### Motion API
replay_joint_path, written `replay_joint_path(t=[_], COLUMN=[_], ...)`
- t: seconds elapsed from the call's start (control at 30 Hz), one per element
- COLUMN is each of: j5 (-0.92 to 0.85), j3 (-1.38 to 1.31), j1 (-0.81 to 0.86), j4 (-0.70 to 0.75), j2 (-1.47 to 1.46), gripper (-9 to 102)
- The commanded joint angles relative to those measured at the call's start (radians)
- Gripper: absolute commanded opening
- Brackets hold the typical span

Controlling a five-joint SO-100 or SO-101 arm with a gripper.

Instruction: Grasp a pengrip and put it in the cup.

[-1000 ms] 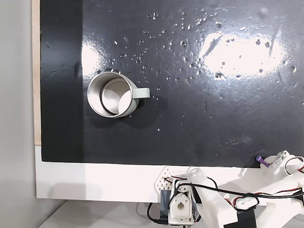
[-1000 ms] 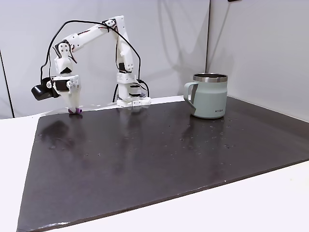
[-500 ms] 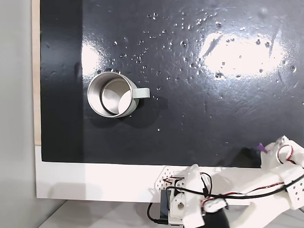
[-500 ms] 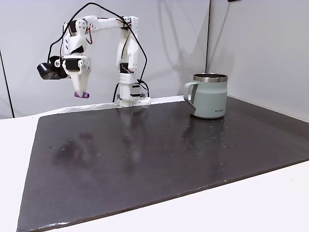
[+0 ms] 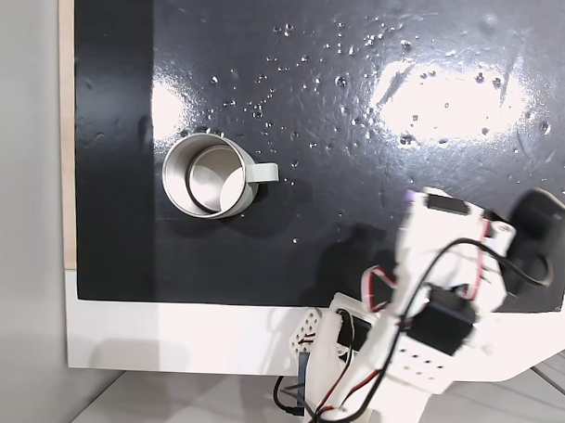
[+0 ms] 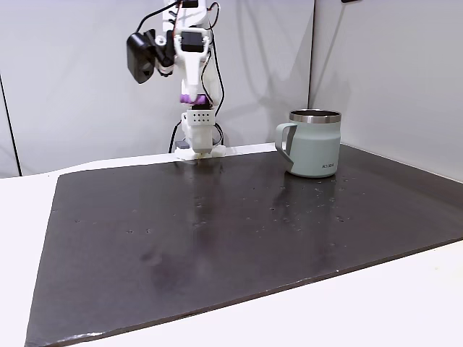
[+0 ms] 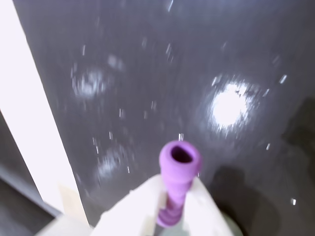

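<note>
the black mat (image 5: 360, 131) on the table (image 6: 405, 303) lies bare and open between the pincer (image 6: 187, 98) and the cup (image 5: 208, 175), with nothing standing in the path. the cup (image 6: 312, 142) is the one upright thing on the mat, its mouth open to the top, its handle jutting toward the arm's side in the side-on fixed view. the pincer hangs high above the surface, clamped on the pengrip (image 7: 177, 169), well apart from the cup, with clear air beneath it.
</note>
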Motion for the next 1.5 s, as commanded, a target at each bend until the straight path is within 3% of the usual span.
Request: replay_joint_path(t=[0.0,0.33,0.67,1.07,1.47], j5=[0.063,0.178,0.202,0.135,0.032], j3=[-0.020,-0.060,-0.089,-0.123,-0.081], j1=[-0.172,-0.520,-0.782,-0.894,-0.989], j4=[0.018,-0.051,-0.268,-0.419,-0.419], j2=[0.044,0.058,-0.002,-0.161,-0.190], gripper=[0,0,0,0,0])
